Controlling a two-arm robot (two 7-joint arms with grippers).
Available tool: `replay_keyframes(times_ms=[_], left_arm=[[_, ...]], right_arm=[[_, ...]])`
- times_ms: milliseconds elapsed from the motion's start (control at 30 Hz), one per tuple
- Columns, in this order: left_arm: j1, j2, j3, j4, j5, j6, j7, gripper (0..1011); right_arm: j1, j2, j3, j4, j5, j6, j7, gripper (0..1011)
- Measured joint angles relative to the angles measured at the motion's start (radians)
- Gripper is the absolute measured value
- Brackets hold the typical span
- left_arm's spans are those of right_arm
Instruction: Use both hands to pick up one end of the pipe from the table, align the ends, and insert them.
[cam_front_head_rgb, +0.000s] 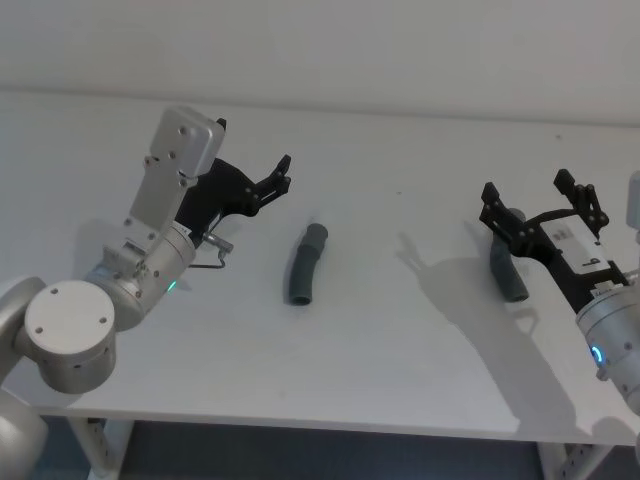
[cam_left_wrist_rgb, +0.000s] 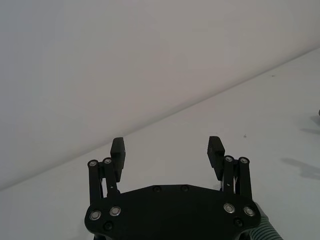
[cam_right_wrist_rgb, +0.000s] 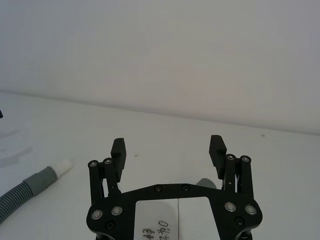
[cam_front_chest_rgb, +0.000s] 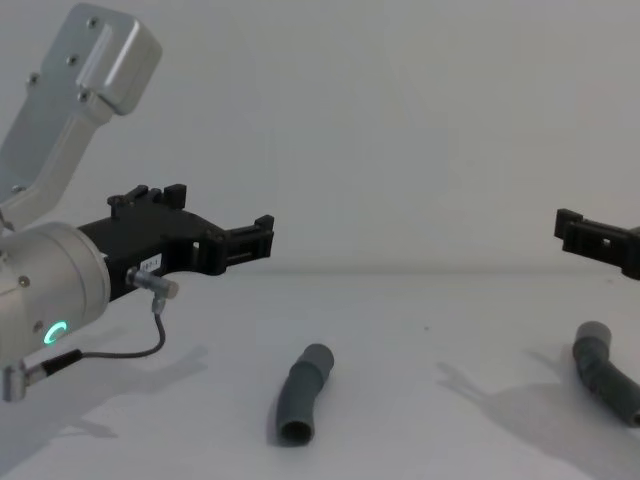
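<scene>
Black two-finger left gripper (cam_front_head_rgb: 282, 173) apart, empty — dark grey bent tube (cam_front_head_rgb: 305, 265) to its right, axis near-far; right gripper (cam_front_head_rgb: 528, 190) apart, over second tube (cam_front_head_rgb: 508, 272).

Pipe piece (cam_front_head_rgb: 305, 264) between left end effector (cam_front_head_rgb: 283, 174), right end effector (cam_front_head_rgb: 528, 188).

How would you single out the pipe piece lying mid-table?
Find the pale matt table, then its middle, between the black left gripper and right gripper. The short, dark grey bent tube lies there alone in the open; the other grey tube sits beneath the right gripper.
</scene>
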Motion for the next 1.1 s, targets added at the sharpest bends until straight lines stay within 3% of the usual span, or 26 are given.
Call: replay_keyframes(times_ms=[267,533,700,867,1100], left_arm=[[0.000,0.000,-0.001,-0.001,-0.003,0.004,-0.006,1001],[-0.009,0.009,-0.002,-0.016,-0.039,0.053,-0.059,1001],[-0.021,0.016,-0.002,-0.027,-0.070,0.108,-0.105,1001],[-0.048,0.024,0.004,-0.035,-0.108,0.198,-0.165,1001],[-0.079,0.023,0.015,-0.037,-0.129,0.285,-0.204,1001]], right_arm=[[0.000,0.000,0.000,0.000,0.000,0.000,0.000,998],[0.000,0.000,0.000,0.000,0.000,0.000,0.000,998],[0.000,0.000,0.000,0.000,0.000,0.000,0.000,998],[0.000,0.000,0.000,0.000,0.000,0.000,0.000,998],[0.000,0.000,0.000,0.000,0.000,0.000,0.000,998]])
